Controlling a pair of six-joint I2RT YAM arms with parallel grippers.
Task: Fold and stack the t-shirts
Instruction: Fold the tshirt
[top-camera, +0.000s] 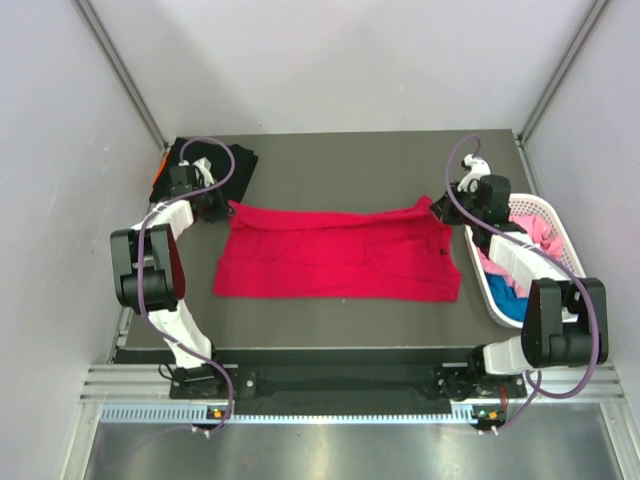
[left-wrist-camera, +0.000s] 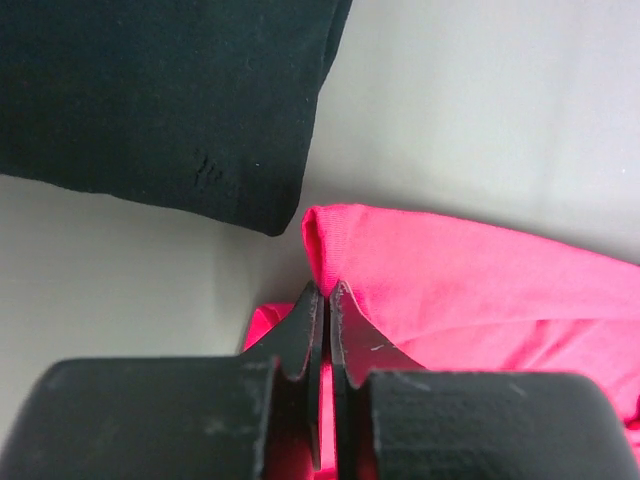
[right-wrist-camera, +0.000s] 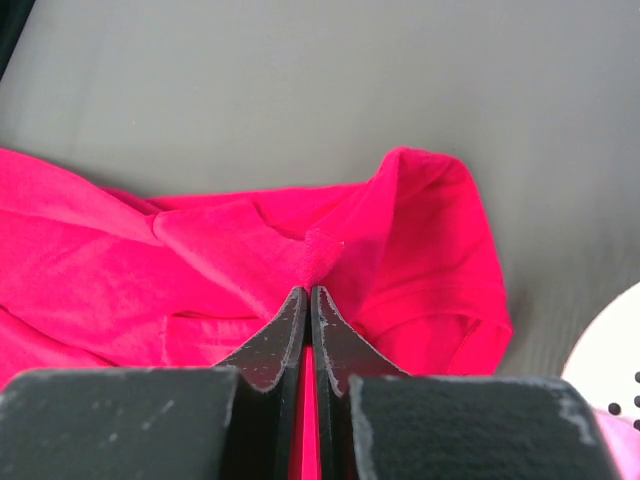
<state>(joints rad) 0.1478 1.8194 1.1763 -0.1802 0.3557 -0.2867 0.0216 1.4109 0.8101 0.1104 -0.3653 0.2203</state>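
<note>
Red t-shirt (top-camera: 340, 255): laid out across the middle of the table (top-camera: 350, 160) as a wide rectangle, long side running from the left edge toward the right edge. It is lightly creased, its near hem is straight, and both far corners are drawn up into little points.
Left fingers (left-wrist-camera: 300, 335): pressed together and nipping the red t-shirt's far left corner. The left wrist view shows red cloth on both sides of the tips.
Right fingers (right-wrist-camera: 280, 345): squeezed tight, pinching a small tuft of the red t-shirt at its far right corner. The fabric puckers right at the tips, and a fold curls over just beyond them.
Black t-shirt (top-camera: 235, 165): a compact dark block at the table's far left corner, just beyond the left fingers. Its corner comes near the red hem, with a strip of bare table between the two.
Orange cloth (top-camera: 160, 165): only a sliver, peeking out at the black t-shirt's left side by the table's left edge.
Basket (top-camera: 566, 235): white lattice, sitting at the table's right edge, just beside the right arm.
Pink cloth (top-camera: 535, 232): heaped in the basket's far end.
Blue cloth (top-camera: 512, 302): bundled in the basket's near part, partly hidden behind the right arm.
</note>
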